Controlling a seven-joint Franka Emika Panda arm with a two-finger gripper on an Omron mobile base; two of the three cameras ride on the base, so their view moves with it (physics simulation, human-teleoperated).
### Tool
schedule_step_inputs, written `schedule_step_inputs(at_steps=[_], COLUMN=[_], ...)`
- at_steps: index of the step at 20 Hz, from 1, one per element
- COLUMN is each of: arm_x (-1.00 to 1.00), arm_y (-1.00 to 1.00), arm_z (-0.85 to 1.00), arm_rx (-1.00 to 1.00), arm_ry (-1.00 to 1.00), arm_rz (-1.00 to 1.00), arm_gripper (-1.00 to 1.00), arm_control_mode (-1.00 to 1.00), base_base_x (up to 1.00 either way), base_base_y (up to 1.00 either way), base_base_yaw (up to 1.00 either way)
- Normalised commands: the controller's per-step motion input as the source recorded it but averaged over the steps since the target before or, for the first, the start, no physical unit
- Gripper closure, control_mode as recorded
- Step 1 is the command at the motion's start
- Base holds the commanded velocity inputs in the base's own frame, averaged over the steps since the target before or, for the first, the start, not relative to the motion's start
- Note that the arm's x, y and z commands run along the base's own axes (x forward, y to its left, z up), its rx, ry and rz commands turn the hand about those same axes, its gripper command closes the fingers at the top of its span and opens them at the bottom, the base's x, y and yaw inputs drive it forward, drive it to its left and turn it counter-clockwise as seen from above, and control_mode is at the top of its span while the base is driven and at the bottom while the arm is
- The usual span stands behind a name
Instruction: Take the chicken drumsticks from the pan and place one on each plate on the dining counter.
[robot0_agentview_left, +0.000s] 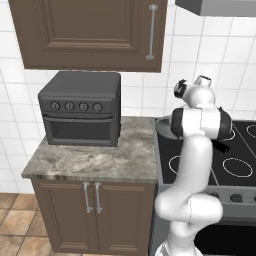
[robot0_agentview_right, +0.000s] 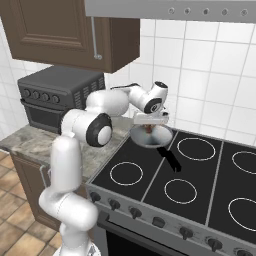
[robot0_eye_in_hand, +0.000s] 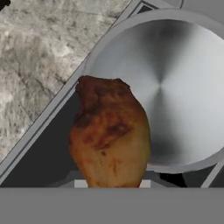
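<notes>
Gripper: the gripper (robot0_agentview_right: 149, 128) is clamping a chicken drumstick (robot0_eye_in_hand: 110, 135), its jaws closed narrowly on the meat; in the hand view the drumstick is rising large from the bottom edge, golden-brown with darker scorched patches.
Drumstick position: it is hanging above the near-left rim of the pan (robot0_eye_in_hand: 175, 87), partly over the pan and partly over the black stove top beside it; whether it is clear of the rim or brushing it, I cannot tell.
Pan: the grey round pan (robot0_agentview_right: 150, 137) is sitting on the rear left burner of the stove (robot0_agentview_right: 170, 180), its dark straight handle (robot0_agentview_right: 170, 157) pointing toward the front of the stove. The inside that is showing in the hand view is looking bare brushed metal.
Arm: the white arm is reaching forward from the base and bending over the pan, the hand pointing down.
Counter: a short marble counter (robot0_agentview_left: 100, 155) over brown cabinets is lying just left of the stove.
Oven: a dark toaster oven (robot0_agentview_left: 80, 107) is standing on that counter against the tiled wall.
Above: a brown wall cabinet (robot0_agentview_left: 90, 32) is hanging over the oven, and a grey hood (robot0_agentview_right: 170, 10) is sitting over the stove.
</notes>
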Motion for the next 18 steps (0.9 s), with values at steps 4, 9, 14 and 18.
schedule_step_inputs(at_steps=[4, 9, 14, 18], arm_x=[-0.85, -0.82, -0.73, -0.82], arm_y=[0.40, 0.26, 0.21, 0.18], arm_z=[0.17, 0.30, 0.34, 0.16], arm_rx=[-0.02, 0.00, 0.00, 0.00], arm_ry=[-0.04, 0.03, 0.12, 0.02], arm_rz=[-0.02, -0.08, -0.03, -0.08], arm_gripper=[1.00, 1.00, 1.00, 1.00], arm_control_mode=[-1.00, -1.00, -1.00, -1.00], base_base_x=[0.00, 0.00, 0.00, 0.00], base_base_y=[0.00, 0.00, 0.00, 0.00], base_base_yaw=[0.00, 0.00, 0.00, 0.00])
